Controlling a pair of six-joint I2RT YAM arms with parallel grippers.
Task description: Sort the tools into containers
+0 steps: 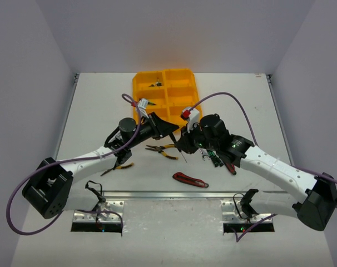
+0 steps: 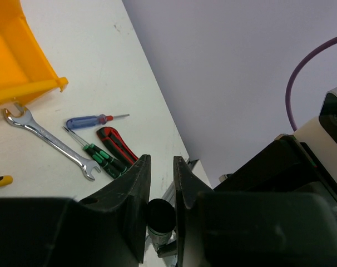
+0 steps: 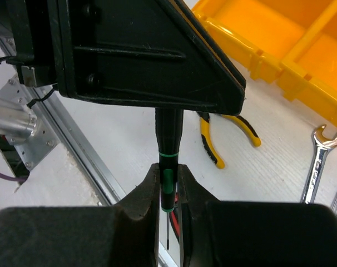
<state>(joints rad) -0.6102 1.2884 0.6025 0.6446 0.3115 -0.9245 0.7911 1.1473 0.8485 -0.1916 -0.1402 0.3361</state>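
A green-and-black-handled screwdriver hangs upright above the table between both arms. My right gripper is shut on the lower part of its handle, with the thin shaft pointing down below the fingers. My left gripper has its jaws against the black top end of the same handle. In the top view the two grippers meet just in front of the yellow-orange tray, the left above the right. One far compartment of the tray holds a small tool.
Yellow-black pliers lie under the left arm, and another pair lies further left. A red utility knife is near the front rail. A silver wrench, a blue-red screwdriver, green screwdrivers and a second red knife lie beside the tray.
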